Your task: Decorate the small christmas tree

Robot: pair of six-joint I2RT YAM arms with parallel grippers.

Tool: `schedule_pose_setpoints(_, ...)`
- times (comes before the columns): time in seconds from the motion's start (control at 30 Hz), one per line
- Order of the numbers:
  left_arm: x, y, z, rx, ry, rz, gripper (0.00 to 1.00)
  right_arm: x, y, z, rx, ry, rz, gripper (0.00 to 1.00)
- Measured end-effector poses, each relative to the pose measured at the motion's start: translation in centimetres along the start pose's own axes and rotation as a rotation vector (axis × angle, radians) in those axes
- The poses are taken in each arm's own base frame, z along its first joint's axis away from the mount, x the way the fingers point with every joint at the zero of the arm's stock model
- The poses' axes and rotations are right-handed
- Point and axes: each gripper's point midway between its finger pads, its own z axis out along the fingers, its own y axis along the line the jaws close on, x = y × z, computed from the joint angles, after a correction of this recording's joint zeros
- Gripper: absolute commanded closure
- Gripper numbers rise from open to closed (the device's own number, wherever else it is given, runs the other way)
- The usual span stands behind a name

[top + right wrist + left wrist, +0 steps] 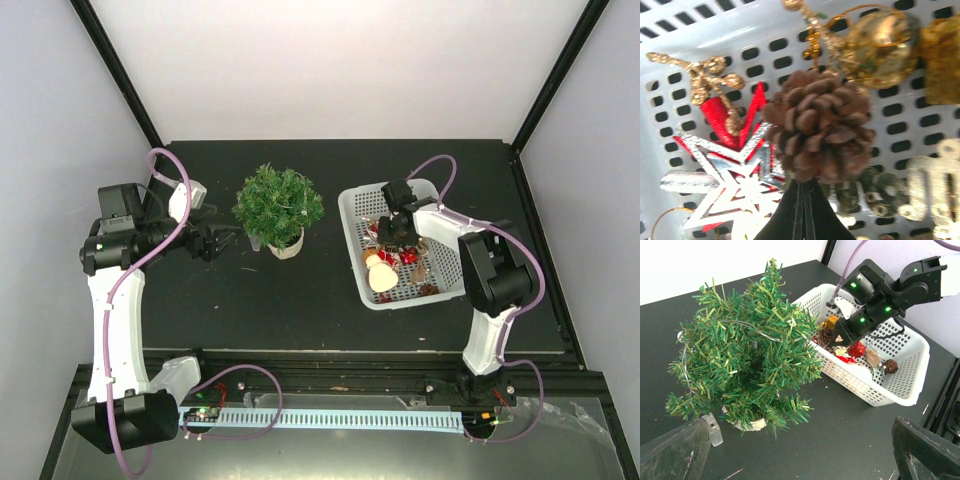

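Left pincer (212,241), fingers apart, I hold just left of the tree (278,205), which stands upright on the counter (300,310) beside the basket (352,240). Right pincer (802,210), fingers together, tips at a pine cone (817,132) inside the basket.

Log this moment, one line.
left gripper open, beside small christmas tree | right gripper shut, tips at pine cone in white basket | grasp unconfirmed

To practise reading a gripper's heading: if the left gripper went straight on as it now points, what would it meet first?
Most likely the small christmas tree, its branches straight ahead of the open jaws; depth unclear.
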Motion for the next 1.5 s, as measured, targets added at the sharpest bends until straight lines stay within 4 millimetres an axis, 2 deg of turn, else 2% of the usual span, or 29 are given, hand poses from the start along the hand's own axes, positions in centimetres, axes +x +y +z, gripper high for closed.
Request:
schedule_pose_setpoints(0.13,0.0,0.0,0.0,0.000,0.000,0.000,0.01,-0.7,-1.6,-0.9,0.033,-0.022,0.026,0.99)
schedule_pose_setpoints(0.3,0.0,0.0,0.0,0.000,0.000,0.000,0.01,-2.4,-2.6,-4.4,0.062,-0.109,0.041,0.99)
schedule_pose_setpoints(0.37,0.0,0.0,0.0,0.000,0.000,0.000,0.01,-3.1,-2.8,-5.7,0.069,-0.143,0.041,0.88)
schedule_pose_setpoints(0.4,0.1,0.0,0.1,0.001,0.000,-0.002,0.01,-3.4,-2.7,-6.2,0.068,-0.154,0.037,0.77)
schedule_pose_setpoints(0.47,0.3,0.0,0.1,0.002,0.003,-0.006,0.01,-3.7,-2.5,-6.6,0.063,-0.163,0.030,0.48)
schedule_pose_setpoints(0.5,0.4,0.0,0.1,0.002,0.004,-0.008,0.01,-3.7,-2.5,-6.6,0.059,-0.162,0.026,0.45)
schedule_pose_setpoints(0.67,0.4,0.0,0.1,0.001,0.002,-0.005,0.01,-3.2,-2.2,-6.0,0.043,-0.134,0.017,0.44)
schedule_pose_setpoints(0.93,0.4,-0.1,0.1,0.001,0.002,-0.004,0.01,-1.9,-1.7,-2.5,0.032,-0.037,0.010,0.45)
schedule_pose_setpoints(1.03,0.3,-0.2,0.0,0.000,-0.001,0.000,0.01,-1.8,-1.5,-1.7,0.025,-0.022,0.011,0.49)
schedule_pose_setpoints(1.23,0.3,-0.2,0.0,-0.002,0.000,0.001,0.01,-2.2,-1.1,-1.3,0.002,-0.026,0.024,0.67)
schedule_pose_setpoints(1.5,0.4,-0.1,-0.1,-0.011,0.002,0.004,0.01,-2.5,-1.0,-1.3,-0.005,-0.035,0.034,0.69)
